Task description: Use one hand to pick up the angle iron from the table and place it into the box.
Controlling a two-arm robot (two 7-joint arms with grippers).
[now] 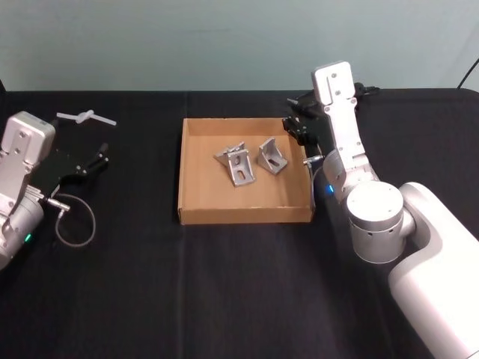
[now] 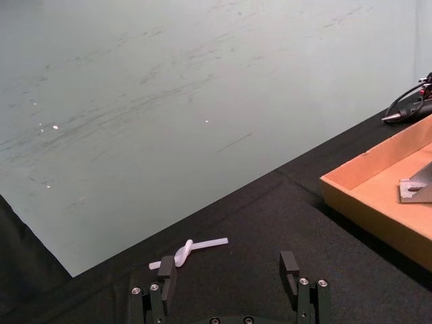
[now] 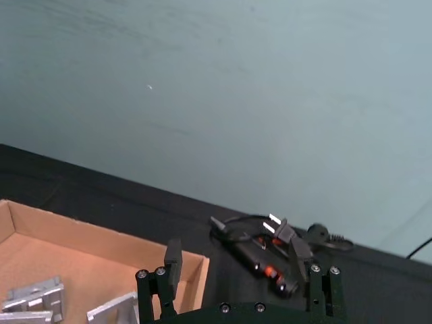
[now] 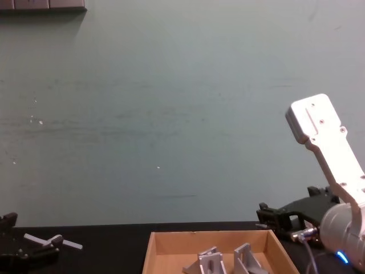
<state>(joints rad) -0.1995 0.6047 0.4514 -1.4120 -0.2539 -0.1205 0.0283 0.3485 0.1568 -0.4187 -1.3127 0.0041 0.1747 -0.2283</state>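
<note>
Black counter [image 1: 224, 284] across the whole scene, pale green wall at the far edge. Right arm [image 1: 419, 239] large at near right, bent forward, blue glow at its joint. Left arm [image 1: 19, 187] at near left edge, parked.

Tan box [image 1: 196, 212] at centre of the counter, low walls, open top. Inside, three angle irons: two [image 1: 238, 166] overlapping in the middle toward the left, a third [image 1: 272, 156] just right of them and apart; all resting on the box floor. In the chest view, irons [image 4: 214, 264] showing below the far wall's rim.

Right claw [image 1: 299, 123] just outside the far right corner of the box, above its right wall; fingers [image 3: 173, 260] spread wide, nothing between them. Beyond it on the counter, a black plug and cable [image 3: 270, 243] with a bit of red.

Left claw [image 1: 93, 161] well left of the box, low over the counter, fingers [image 2: 289, 264] wide apart and holding nothing. Thin grey cable loop [image 1: 75, 221] near that arm's wrist. Small white plastic piece [image 1: 84, 117] lying far left on the counter, just beyond the left claw, not touching it.
</note>
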